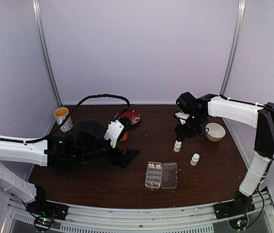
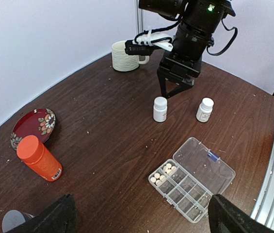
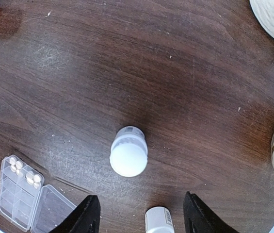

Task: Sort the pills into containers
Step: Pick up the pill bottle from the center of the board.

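Pills lie in the organiser box. Right jaws, half open, empty, hover over a white bottle; off-centre descent could topple it. Left jaws gape empty.

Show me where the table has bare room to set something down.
Free: the broad bare wood between the orange bottle and the organiser box. Crowded: a white bottle beneath the right gripper, a second white bottle beside it, the mug behind.
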